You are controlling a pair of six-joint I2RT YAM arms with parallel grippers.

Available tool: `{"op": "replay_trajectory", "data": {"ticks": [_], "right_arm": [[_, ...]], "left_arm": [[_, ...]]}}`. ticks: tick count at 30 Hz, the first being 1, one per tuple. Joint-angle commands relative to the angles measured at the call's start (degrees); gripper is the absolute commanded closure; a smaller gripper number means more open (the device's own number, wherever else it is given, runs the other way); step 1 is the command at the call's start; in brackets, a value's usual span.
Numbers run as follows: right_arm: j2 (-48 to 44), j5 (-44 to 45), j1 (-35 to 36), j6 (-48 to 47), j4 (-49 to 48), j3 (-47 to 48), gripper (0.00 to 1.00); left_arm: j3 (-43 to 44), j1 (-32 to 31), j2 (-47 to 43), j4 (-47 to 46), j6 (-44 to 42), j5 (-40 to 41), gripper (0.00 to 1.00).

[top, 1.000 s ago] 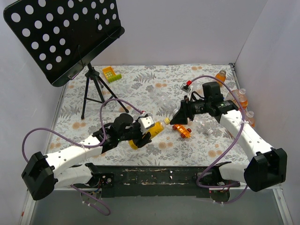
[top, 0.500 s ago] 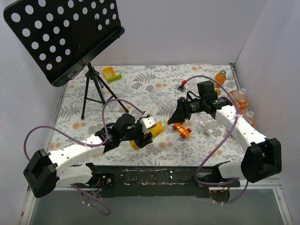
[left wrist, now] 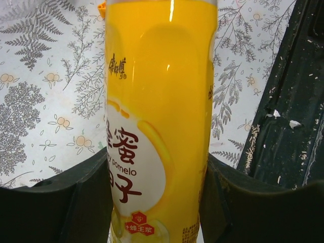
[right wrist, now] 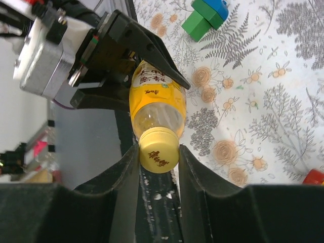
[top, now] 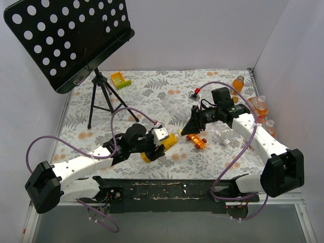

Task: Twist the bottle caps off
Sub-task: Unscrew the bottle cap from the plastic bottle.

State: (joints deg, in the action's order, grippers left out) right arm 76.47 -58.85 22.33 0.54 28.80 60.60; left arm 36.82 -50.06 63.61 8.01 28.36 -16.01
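Gripping the yellow cap (right wrist: 158, 150) over the near counter (top: 152, 96)
My left end effector (left wrist: 157, 192) clamps the yellow pomelo bottle (left wrist: 159, 101); right end effector (right wrist: 158, 158) pinches the cap. With a weak left hold, I'd just spin the bottle.

Left arm (top: 76, 169), right arm (top: 263, 144): white link shells, blk joint housings. Purple cable (top: 50, 137) loops along each. Pincer fingers (left wrist: 55, 207) matte blk, wedge-shaped. Silver motor block (right wrist: 43, 55) on left wrist.
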Motion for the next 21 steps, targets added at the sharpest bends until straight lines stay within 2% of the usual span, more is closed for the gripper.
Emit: {"op": "replay_trajectory", "data": {"ticks": [1, 7, 12, 15, 21], "right_arm": [[-1.76, -5.83, 1.32, -17.54, 7.22, 3.73, 0.99], [-2.20, -6.11, 1.67, -47.08, 21.20, 6.72, 0.99], [-8.25, -2.33, 1.76, -64.84, 20.52, 4.89, 0.99], [-13.00, 2.50, 1.93, -65.76, 10.88, 1.20, 0.99], [-11.69, 0.67, 1.93, -60.84, 9.45, 2.07, 0.99]], "left_arm": [[-0.08, -0.04, -3.93, -4.59, -0.85, -2.52, 1.00], [-0.25, 3.56, -4.90, -0.63, -1.03, -15.51, 1.00], [-0.96, 9.27, -5.34, -0.36, -0.15, -26.86, 1.00], [-0.70, 11.47, -4.73, -0.19, -0.15, -30.48, 1.00], [0.71, 11.92, -2.53, 1.65, -1.38, -28.82, 1.00]]}}
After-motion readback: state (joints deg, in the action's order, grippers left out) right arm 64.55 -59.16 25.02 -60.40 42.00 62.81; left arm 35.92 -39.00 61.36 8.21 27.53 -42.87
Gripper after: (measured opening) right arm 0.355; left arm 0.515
